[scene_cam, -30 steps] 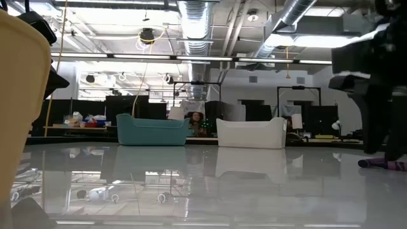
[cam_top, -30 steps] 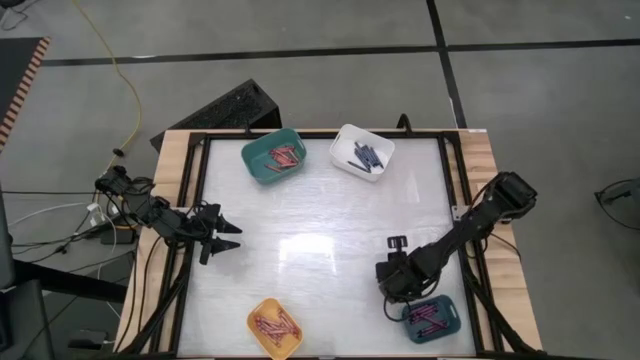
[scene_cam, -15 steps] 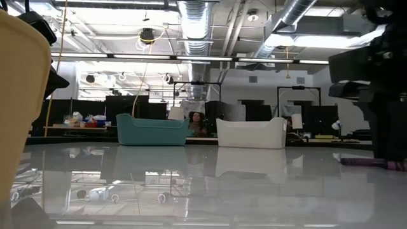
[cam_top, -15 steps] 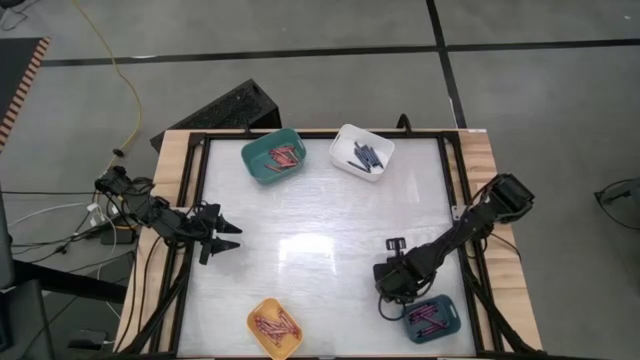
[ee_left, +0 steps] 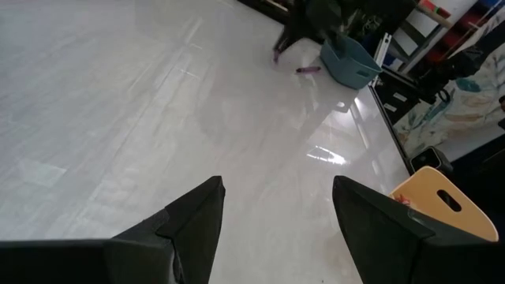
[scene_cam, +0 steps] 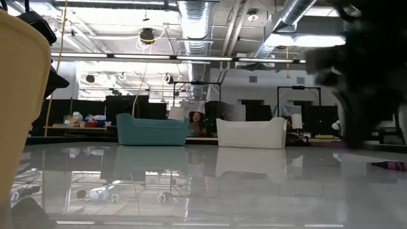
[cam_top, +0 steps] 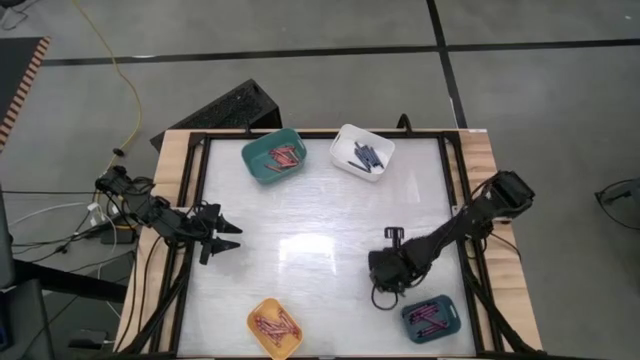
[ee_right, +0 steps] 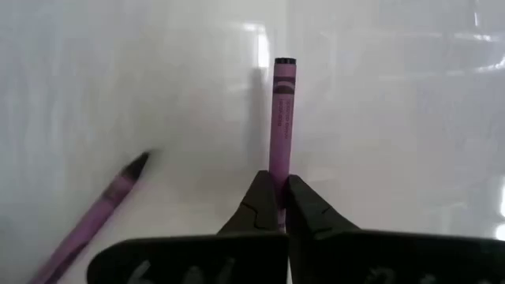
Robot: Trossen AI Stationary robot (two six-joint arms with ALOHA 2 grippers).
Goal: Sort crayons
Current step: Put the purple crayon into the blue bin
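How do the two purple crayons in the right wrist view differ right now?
The held crayon is pinched at one end by the right gripper, pointing straight out from it; the loose crayon lies free on the table, slanted beside the gripper. Both are purple with paper wrappers.

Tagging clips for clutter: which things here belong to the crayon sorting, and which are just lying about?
Part of the job:
- purple crayon held in the right pincer
- loose purple crayon on the table
- teal bin, white bin, yellow bin, small teal bin, all holding crayons

Lying about:
- yellow cable on the floor
- idle left pincer
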